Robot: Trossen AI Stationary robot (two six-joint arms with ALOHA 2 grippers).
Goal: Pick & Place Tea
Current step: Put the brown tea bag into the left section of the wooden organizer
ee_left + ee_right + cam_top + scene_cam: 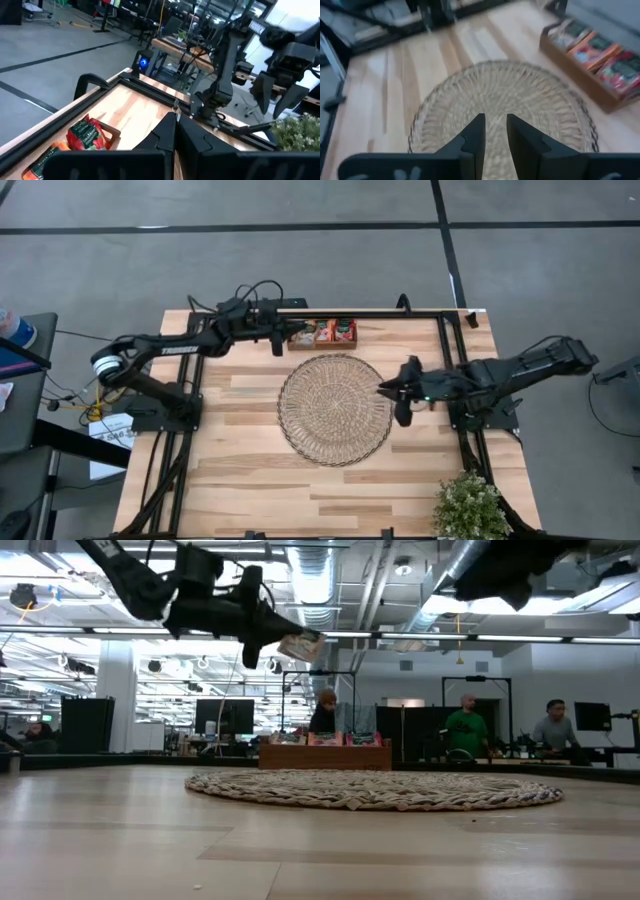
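Note:
A brown wooden tray (322, 333) at the table's far edge holds red, orange and pale tea sachets (592, 52). My left gripper (280, 342) hovers just left of the tray, high above the table, shut on one pale tea sachet (300, 645). The round woven mat (335, 408) lies flat at mid-table. My right gripper (390, 390) hangs above the mat's right edge. In its wrist view the fingers (495, 135) stand a narrow gap apart with nothing between them, over the mat (500, 100). My left gripper pinches the pale sachet between its two fingertips, with most of the sachet (303, 646) sticking out beyond them. The fingers lie about level. The sachet is lifted clear, well above the table and the tray; in the wrist view only its thin edge (175, 119) shows between the fingers.
A small potted plant (470, 505) stands at the near right corner. Black frame rails (400, 313) run along the far edge and both sides of the table. Several people sit or stand (465, 725) in the room beyond the table.

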